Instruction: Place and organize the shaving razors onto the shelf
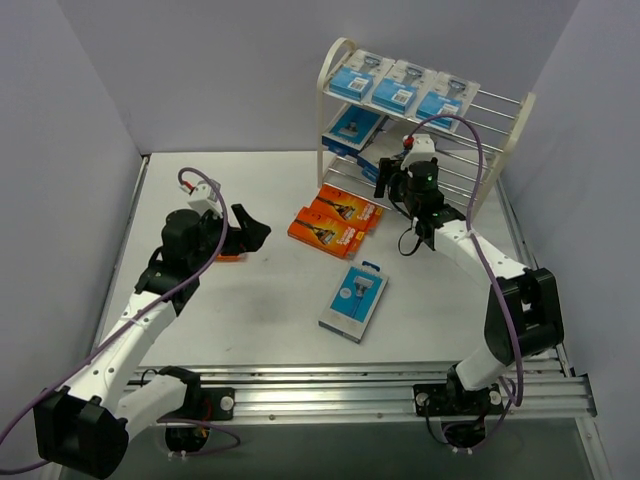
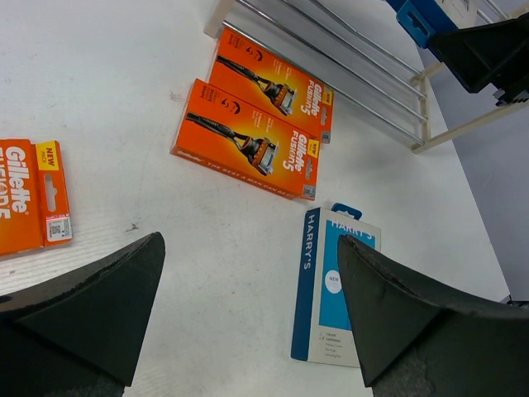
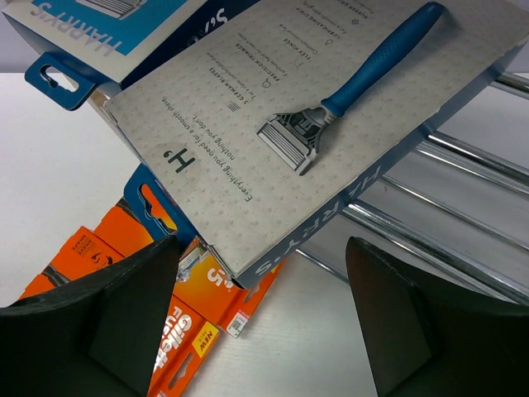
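The cream-white shelf (image 1: 505, 135) stands at the back right, with three blue packs (image 1: 400, 88) on its top tier and more on the middle tier (image 1: 352, 125). My right gripper (image 1: 388, 183) is open and empty in front of the lower tiers. In the right wrist view (image 3: 263, 244) a grey razor pack (image 3: 248, 141) lies on the rods just beyond it. Two orange boxes (image 1: 335, 222) lie side by side mid-table and a blue-white pack (image 1: 354, 300) lies nearer. My left gripper (image 1: 252, 226) is open and empty above a third orange box (image 2: 29, 207).
The left wrist view shows the two orange boxes (image 2: 256, 141), the Harry's pack (image 2: 335, 289) and the shelf's chrome rods (image 2: 331, 58). Grey walls enclose the table on three sides. A metal rail (image 1: 350, 390) runs along the near edge.
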Controlling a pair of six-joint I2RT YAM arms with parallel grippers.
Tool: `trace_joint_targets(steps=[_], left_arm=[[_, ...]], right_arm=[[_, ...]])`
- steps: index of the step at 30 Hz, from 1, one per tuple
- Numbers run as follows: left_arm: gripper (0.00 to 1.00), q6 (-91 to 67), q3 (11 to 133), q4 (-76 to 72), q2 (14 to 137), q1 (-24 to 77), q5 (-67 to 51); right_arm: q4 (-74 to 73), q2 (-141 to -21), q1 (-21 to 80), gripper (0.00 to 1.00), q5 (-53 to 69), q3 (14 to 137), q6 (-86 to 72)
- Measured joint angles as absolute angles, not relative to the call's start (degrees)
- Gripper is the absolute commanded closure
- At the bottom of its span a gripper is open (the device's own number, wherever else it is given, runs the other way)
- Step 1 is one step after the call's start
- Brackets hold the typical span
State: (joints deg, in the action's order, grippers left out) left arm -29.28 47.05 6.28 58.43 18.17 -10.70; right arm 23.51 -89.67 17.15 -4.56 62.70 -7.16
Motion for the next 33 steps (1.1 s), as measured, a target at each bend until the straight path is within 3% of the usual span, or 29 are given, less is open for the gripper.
trace_joint_targets(steps=[33], left_arm=[[0.06,-29.34,47.05,6.17,61.49,18.15,-10.74]], right_arm=[[26.81,-93.06,13.67,0.18,5.78,63.99,-1.96]])
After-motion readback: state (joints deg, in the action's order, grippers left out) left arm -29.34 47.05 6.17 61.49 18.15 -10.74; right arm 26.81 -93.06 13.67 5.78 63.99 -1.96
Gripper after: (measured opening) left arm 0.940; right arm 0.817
